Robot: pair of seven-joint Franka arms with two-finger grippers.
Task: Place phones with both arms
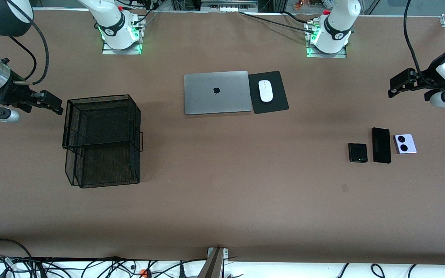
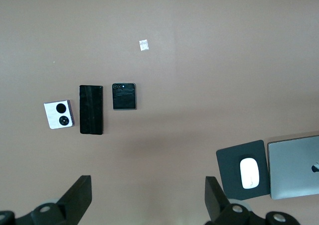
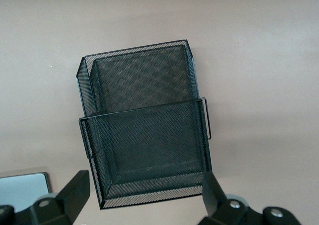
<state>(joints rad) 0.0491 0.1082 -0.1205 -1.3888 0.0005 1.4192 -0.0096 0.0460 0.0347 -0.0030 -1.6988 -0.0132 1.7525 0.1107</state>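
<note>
Three phones lay in a row on the table (image 1: pixel 222 216) toward the left arm's end, all untouched: folded black phone (image 1: pixel 357 152) nearest the table's middle, black slab phone (image 1: pixel 381 145) just beside it, lilac-white phone (image 1: pixel 405 144) with two round lenses at the outer end of the row; none touching each other; left gripper (image 1: pixel 393 89) hung in the air at that end of the table, over bare surface between the phones and the bases' edge, fingers spread wide, nothing between them; in the left wrist view the row showed well clear of the fingers (image 2: pixel 79 197); right gripper (image 1: pixel 57 106) hovered beside the black mesh tray stack (image 1: pixel 102 141) at the right arm's end, fingers apart and empty; the stack's two tiers were empty in the right wrist view; silver laptop (image 1: pixel 216 92) and white mouse (image 1: pixel 265 90) on its black pad (image 1: pixel 269 92) sat mid-table, not part of the job; task looked not yet started; likely first step was the left arm reaching for a phone; to do it well, pick an end phone first since the slab has neighbours on both sides, line the fingers across the short edges, come straight down, close low on the thin body so it doesn't slip flat.
</note>
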